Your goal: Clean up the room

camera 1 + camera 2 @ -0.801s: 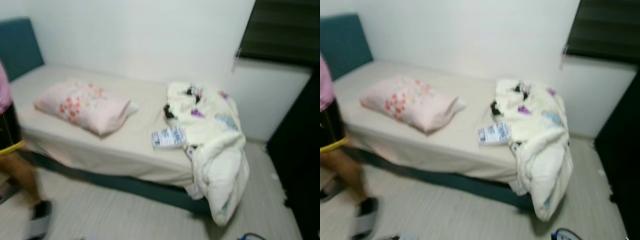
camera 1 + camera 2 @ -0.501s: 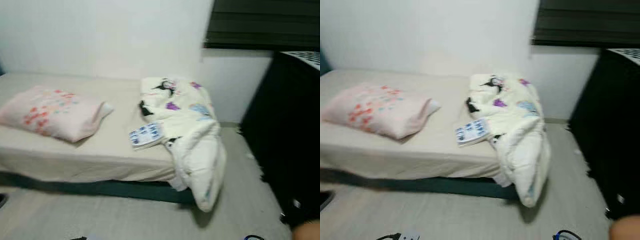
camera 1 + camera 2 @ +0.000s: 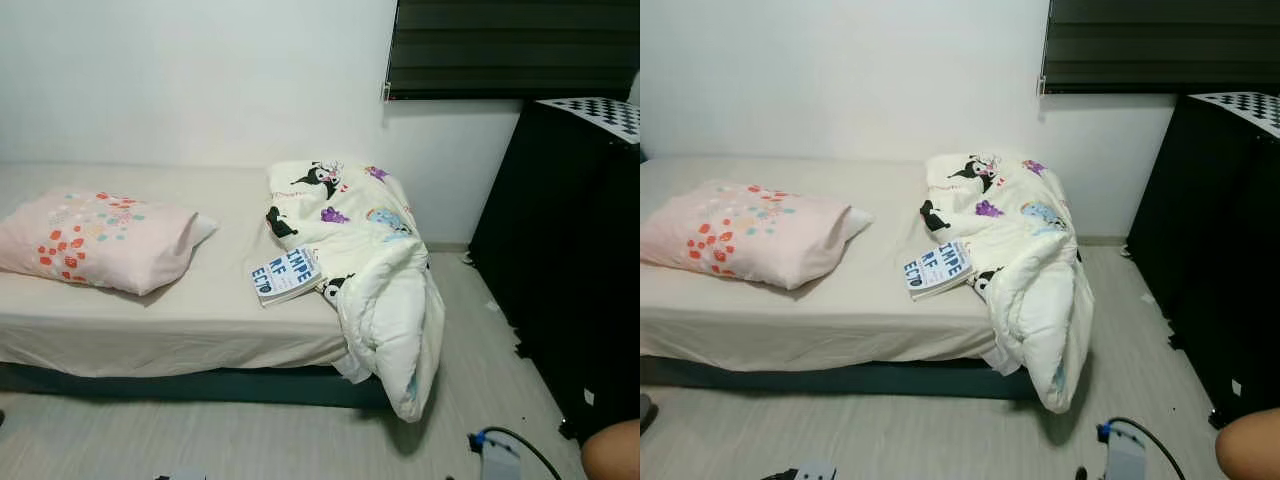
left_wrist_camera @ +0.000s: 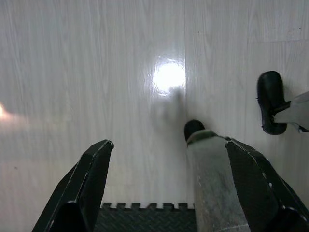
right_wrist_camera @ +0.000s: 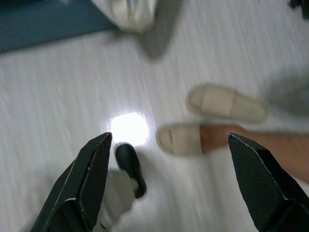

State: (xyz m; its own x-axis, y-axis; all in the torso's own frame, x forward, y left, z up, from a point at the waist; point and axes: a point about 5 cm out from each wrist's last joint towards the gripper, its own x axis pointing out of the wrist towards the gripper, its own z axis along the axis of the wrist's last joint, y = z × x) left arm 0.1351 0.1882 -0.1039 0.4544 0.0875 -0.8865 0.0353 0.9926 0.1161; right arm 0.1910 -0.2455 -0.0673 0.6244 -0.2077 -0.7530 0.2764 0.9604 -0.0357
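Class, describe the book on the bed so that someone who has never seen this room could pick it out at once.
Start at the bed against the white wall. A pink flowered pillow lies at one end and a crumpled white cartoon-print duvet spills over the other. The book lies flat on the sheet against the duvet's edge: the small, flat thing there, its white cover printed with large dark blue letters.

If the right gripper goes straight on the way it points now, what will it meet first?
Probably the pale floor. The right gripper hangs open, pointing down at bare boards. A person's foot in a beige slipper lies close to that line, though depth is unclear.
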